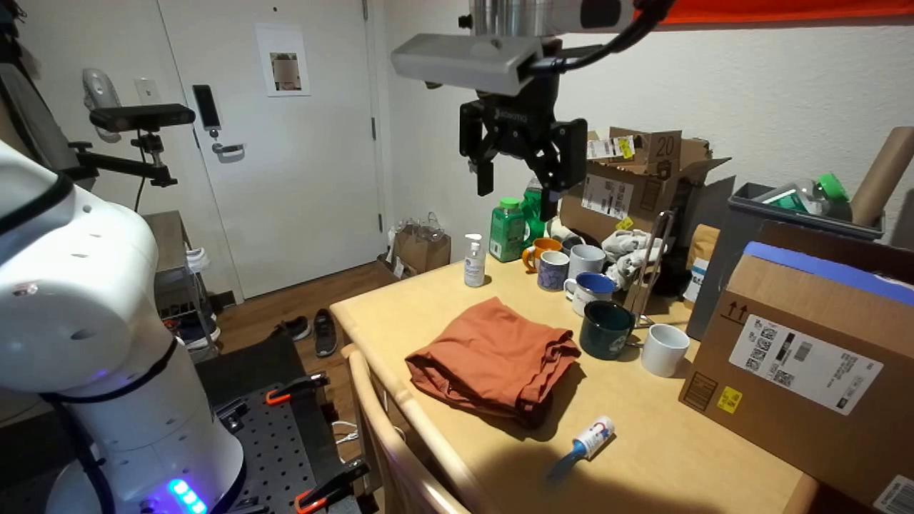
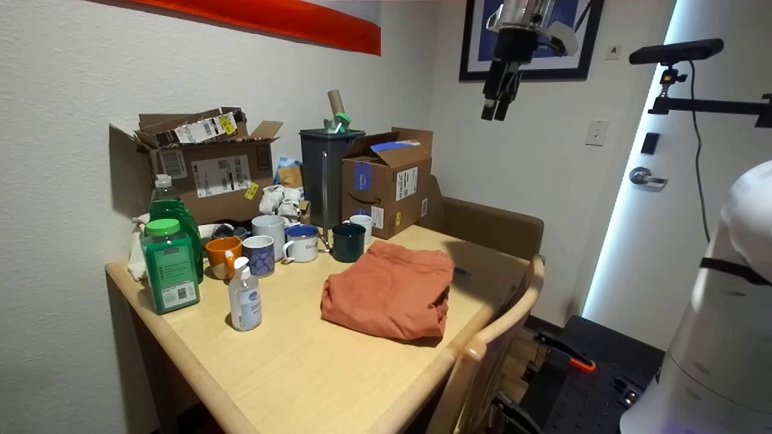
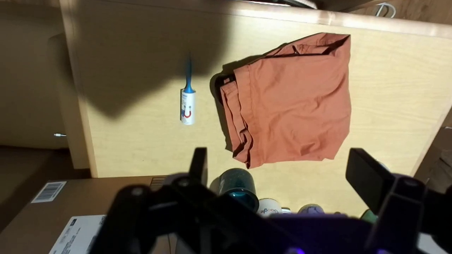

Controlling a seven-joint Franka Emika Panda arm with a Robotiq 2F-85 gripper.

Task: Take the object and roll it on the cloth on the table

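Observation:
The object, a small roller with a white printed head and a blue handle, lies on the table (image 1: 664, 435). Its head (image 1: 595, 437) shows beside the cloth, and in the wrist view the whole object (image 3: 188, 106) lies left of it, handle toward the top. Only a bit of its blue handle (image 2: 462, 272) shows past the cloth in an exterior view. The rust-orange cloth (image 1: 493, 350) is loosely folded in a rough square, also visible as the cloth (image 3: 300, 102) from above. High over the table hangs my gripper (image 1: 517, 191), open, nothing between its fingers (image 3: 367, 176).
Several mugs, among them a dark green mug (image 1: 606, 330) and a white mug (image 1: 665, 350), stand along the cloth's wall side. A cardboard box (image 1: 792, 357) occupies one end. A sanitizer bottle (image 2: 246, 301) and green bottles (image 2: 170, 265) stand opposite. A chair (image 2: 506, 313) touches the front edge.

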